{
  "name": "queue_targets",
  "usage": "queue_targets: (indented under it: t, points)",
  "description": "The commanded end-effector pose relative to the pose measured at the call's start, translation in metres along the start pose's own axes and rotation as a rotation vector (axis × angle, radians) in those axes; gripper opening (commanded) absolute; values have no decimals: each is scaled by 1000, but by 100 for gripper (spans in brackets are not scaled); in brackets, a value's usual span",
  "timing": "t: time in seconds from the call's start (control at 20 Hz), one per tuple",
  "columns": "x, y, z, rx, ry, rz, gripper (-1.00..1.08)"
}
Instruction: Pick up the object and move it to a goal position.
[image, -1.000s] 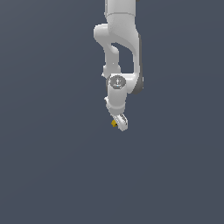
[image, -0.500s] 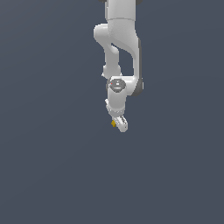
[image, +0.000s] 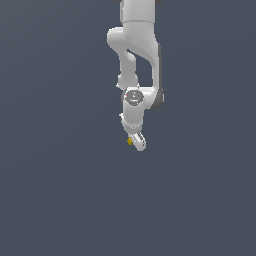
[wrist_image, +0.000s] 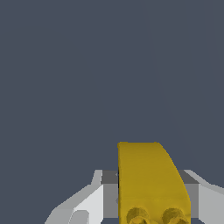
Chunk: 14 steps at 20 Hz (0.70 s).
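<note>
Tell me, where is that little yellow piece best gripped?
Across its flat sides, much as now: in the wrist view the yellow piece sits between the gripper's grey pads. Those faces look flat and parallel, while its far end curves off.

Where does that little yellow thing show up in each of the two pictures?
Exterior view: the yellow object is a tiny speck at the tip of the white gripper, near the middle of the picture.
Wrist view: the yellow object looms large between the gripper's grey pads.
Shared landmark: the white gripper around it.
</note>
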<state>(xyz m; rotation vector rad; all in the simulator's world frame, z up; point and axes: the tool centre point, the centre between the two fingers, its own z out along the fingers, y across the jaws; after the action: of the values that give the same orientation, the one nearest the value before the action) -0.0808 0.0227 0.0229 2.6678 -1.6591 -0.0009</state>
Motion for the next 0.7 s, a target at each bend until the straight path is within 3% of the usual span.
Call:
queue_targets:
  t: [0.0, 0.65]
  points:
    - [2, -1, -3, 1, 0, 0, -100]
    - [46, -12, -70, 0, 1, 1, -100]
